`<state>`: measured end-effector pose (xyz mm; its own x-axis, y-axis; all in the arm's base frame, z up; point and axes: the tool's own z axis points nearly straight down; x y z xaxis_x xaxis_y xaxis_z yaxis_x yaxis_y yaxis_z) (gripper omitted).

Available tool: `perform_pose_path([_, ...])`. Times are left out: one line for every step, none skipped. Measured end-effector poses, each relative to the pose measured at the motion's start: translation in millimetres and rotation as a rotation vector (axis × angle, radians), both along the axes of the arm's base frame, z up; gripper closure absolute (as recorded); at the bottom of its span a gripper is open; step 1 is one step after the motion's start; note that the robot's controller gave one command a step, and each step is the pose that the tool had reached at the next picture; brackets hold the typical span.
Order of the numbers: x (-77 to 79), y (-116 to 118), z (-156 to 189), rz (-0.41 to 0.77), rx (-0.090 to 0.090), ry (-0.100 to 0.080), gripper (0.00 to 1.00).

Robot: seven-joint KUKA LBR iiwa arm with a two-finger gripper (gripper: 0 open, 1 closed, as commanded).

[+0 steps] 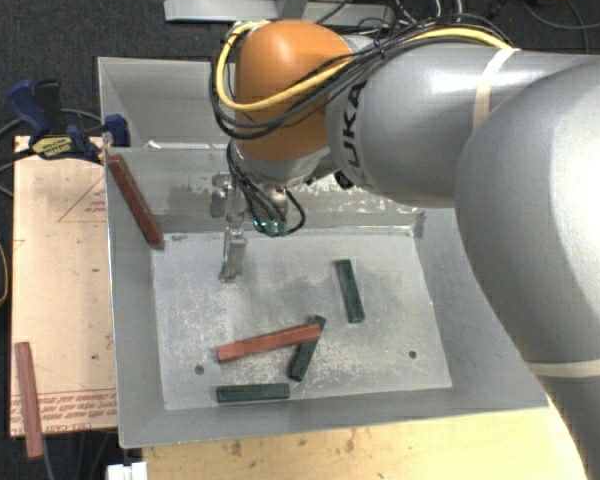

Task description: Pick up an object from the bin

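Low in the bin (280, 423) lies a dark green bar (252, 393); above it a red-brown bar (268, 343) touches a second green bar (303, 356), with a third green bar (348, 290) at right. The gripper (231, 268), fingers together and empty, hangs over bare floor upper left, near a brown bar (135, 200) leaning on the left wall

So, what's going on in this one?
The arm reaches in from the right, with its gripper low over bare floor at the back left of the bin. A red-brown stick leans on the left wall. Toward the front lie a red-brown bar and three green bars: one to the right, one touching the red-brown bar's end, and one in front. Nothing looks picked yet.
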<state>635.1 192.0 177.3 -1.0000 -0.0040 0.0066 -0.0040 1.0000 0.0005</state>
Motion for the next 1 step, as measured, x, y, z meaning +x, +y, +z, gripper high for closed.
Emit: perform_pose_path([-17.1,-8.8,-107.9,0.47,0.002,-0.004,0.0])
